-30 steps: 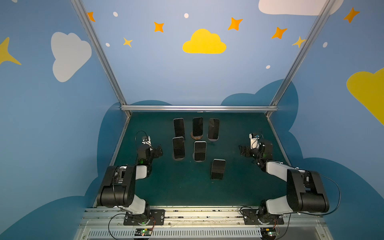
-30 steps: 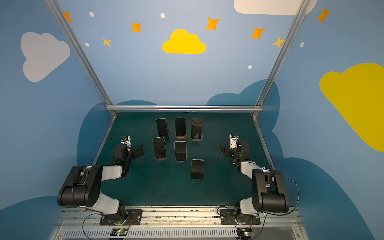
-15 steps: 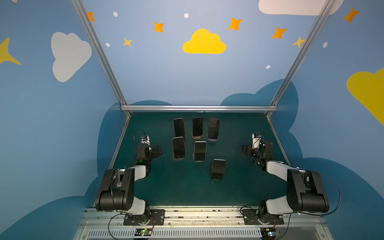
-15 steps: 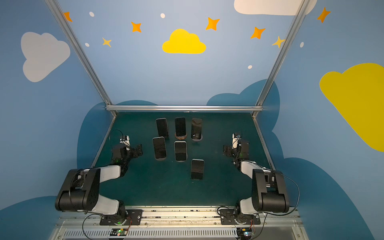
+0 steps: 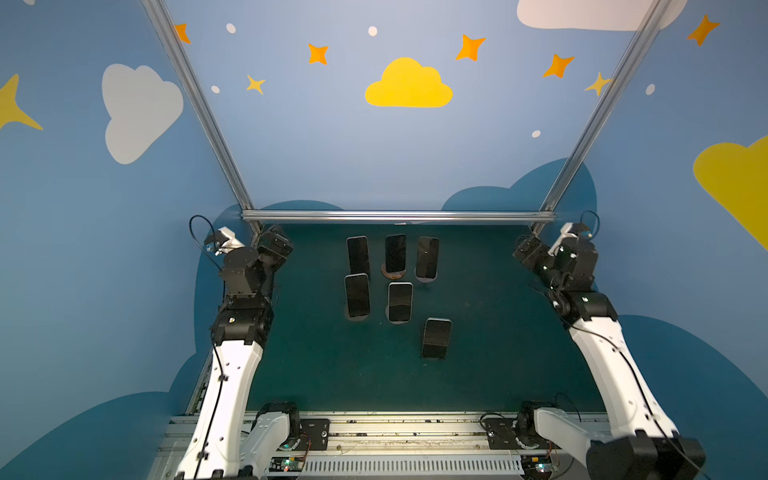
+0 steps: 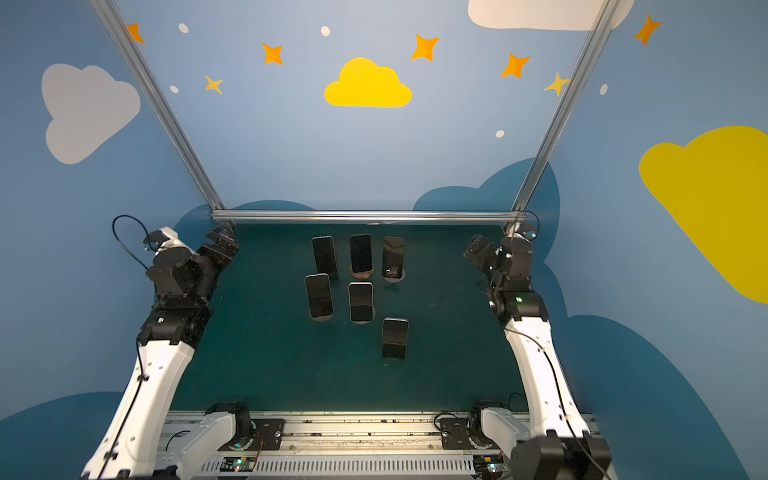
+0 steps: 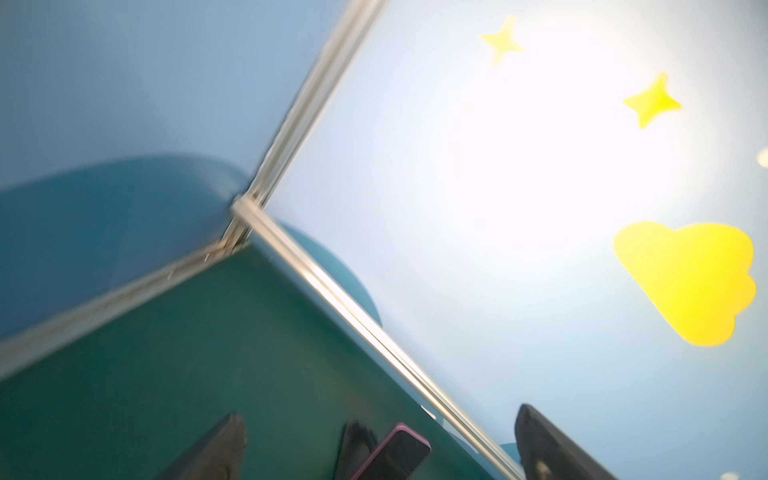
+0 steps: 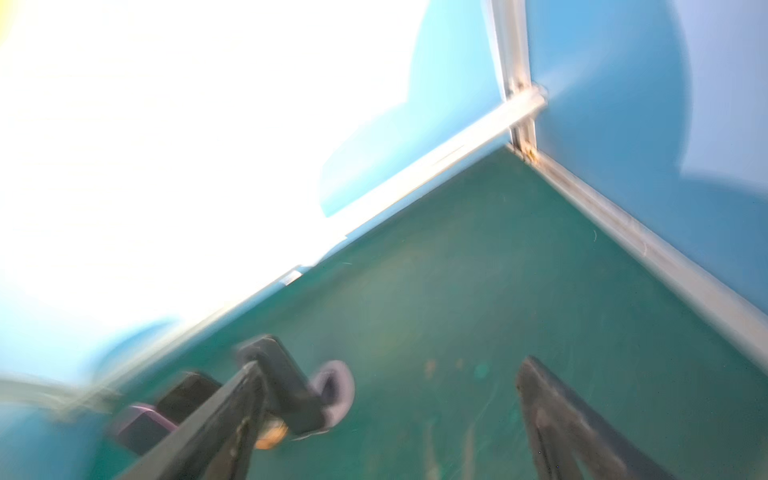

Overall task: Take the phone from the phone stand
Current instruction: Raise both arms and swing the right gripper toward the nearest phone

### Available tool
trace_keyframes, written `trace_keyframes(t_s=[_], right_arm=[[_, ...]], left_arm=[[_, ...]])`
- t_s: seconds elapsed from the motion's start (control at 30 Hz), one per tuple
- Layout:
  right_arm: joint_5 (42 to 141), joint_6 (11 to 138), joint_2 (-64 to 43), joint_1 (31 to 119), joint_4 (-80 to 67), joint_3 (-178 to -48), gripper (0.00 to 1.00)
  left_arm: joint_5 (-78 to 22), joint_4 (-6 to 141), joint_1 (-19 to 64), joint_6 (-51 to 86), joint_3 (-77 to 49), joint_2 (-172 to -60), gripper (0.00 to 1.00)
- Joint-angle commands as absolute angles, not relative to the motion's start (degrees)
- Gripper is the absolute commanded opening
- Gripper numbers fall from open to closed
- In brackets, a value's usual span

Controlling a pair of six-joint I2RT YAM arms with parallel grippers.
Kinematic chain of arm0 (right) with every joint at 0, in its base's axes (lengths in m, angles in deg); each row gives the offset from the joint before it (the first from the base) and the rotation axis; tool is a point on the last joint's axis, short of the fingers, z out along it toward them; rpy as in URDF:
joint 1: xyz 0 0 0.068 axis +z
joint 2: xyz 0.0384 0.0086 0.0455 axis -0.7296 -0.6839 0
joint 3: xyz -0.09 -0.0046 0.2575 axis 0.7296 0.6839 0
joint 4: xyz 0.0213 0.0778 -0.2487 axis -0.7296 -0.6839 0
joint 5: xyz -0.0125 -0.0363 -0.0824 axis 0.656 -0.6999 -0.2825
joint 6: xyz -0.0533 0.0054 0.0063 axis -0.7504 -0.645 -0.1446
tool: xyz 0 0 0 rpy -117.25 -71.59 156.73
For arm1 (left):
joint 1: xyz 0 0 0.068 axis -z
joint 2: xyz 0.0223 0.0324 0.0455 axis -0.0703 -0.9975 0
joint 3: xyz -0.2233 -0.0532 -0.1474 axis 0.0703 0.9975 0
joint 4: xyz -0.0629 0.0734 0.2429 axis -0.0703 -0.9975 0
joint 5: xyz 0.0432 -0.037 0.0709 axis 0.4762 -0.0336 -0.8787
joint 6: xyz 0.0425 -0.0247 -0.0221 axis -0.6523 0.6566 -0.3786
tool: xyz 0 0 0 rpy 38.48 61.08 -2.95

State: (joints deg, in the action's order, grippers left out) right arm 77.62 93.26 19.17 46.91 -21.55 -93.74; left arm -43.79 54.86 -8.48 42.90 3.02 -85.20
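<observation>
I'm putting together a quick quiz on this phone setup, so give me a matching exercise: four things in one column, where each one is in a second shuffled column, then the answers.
Things
1. left gripper
2. right gripper
3. back-row middle phone
4. front phone

Places
A. on a round brown stand
B. by the far right corner of the table
C. alone, apart from the two rows
D. by the far left corner of the table

Pairs: 1-D, 2-B, 3-A, 4-C
</observation>
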Motion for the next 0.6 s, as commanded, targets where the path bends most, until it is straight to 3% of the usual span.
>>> trace_keyframes(t_s=[0.0, 0.1, 0.3, 0.43, 0.57], right_arm=[[84.1, 101.1, 23.0, 45.2, -25.1, -86.2, 0.91], [84.2, 98.3, 26.4, 46.8, -27.3, -84.8, 0.89], [84.6, 92.5, 24.5, 55.4, -39.4, -91.0, 0.80], [76.2, 90.5, 25.7, 64.8, -44.8, -94.1, 0.89], [71.0, 91.3, 26.5, 71.6, -47.8, -96.8, 0.89]], left_arm=[[-38.8, 50.7, -12.6, 55.7, 8.8, -83.0, 1.00], [-38.6, 48.1, -12.2, 56.9, 4.7, -84.6, 1.00], [-20.0, 55.9, -8.8, 56.5, -2.5, -92.5, 1.00], [-17.5, 51.2, -5.8, 49.3, -9.5, -96.9, 1.00], [-18.7, 52.3, -3.4, 44.3, -6.2, -94.3, 1.00]])
